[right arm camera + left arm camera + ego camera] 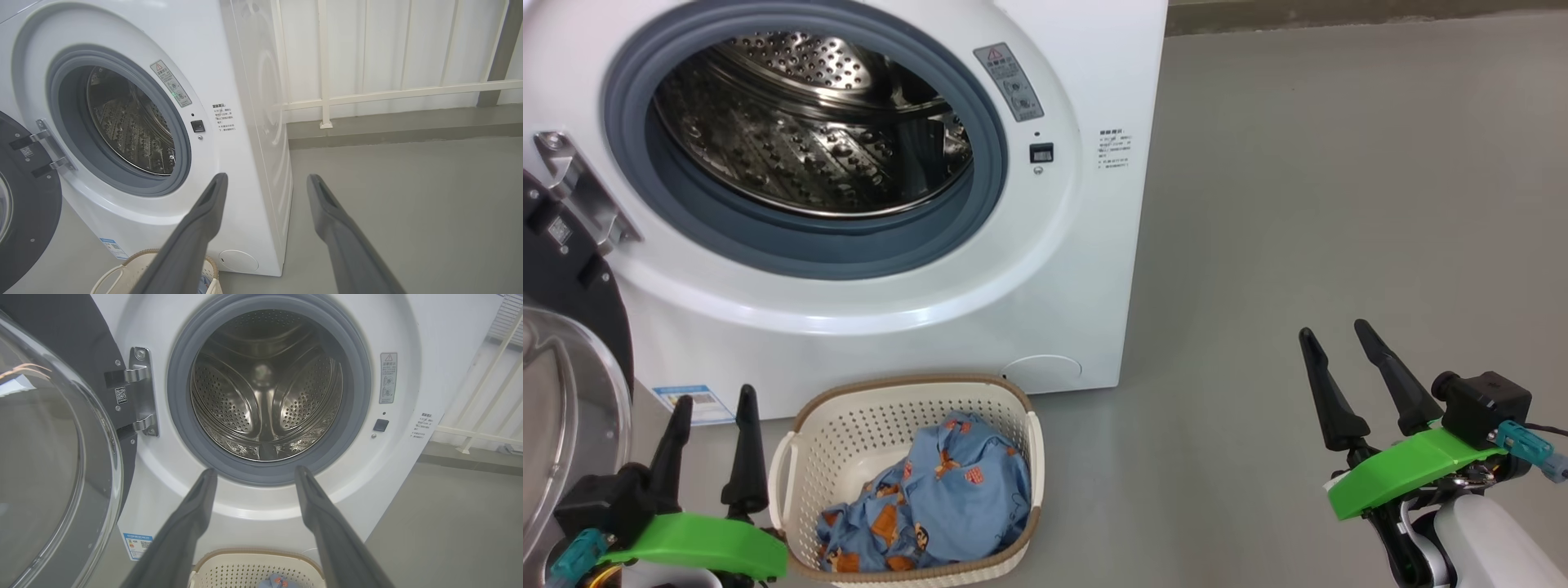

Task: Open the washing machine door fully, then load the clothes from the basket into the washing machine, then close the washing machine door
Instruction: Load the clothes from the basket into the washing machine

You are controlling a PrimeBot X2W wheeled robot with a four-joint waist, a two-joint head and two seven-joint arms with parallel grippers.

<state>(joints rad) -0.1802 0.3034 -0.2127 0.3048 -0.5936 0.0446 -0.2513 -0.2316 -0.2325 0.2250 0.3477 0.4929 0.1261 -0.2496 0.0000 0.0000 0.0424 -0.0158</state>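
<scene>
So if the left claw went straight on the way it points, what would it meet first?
Probably the washing machine: the left claw aims at the lower part of its grey rubber ring, just under the open drum. The basket lies below that line. Depth is unclear.

The floor (1339, 163) is plain grey and smooth, and the light on it is soft and even. At its far edge a low grey step (388, 122) runs along the foot of the wall. The wall (388, 45) is white and made of vertical panels. In front of it stands a white frame with one upright bar (323, 61) and one long horizontal rail (408, 94). At the far right a grey-brown post (496, 53) rises, a little slanted in the right wrist view.
</scene>
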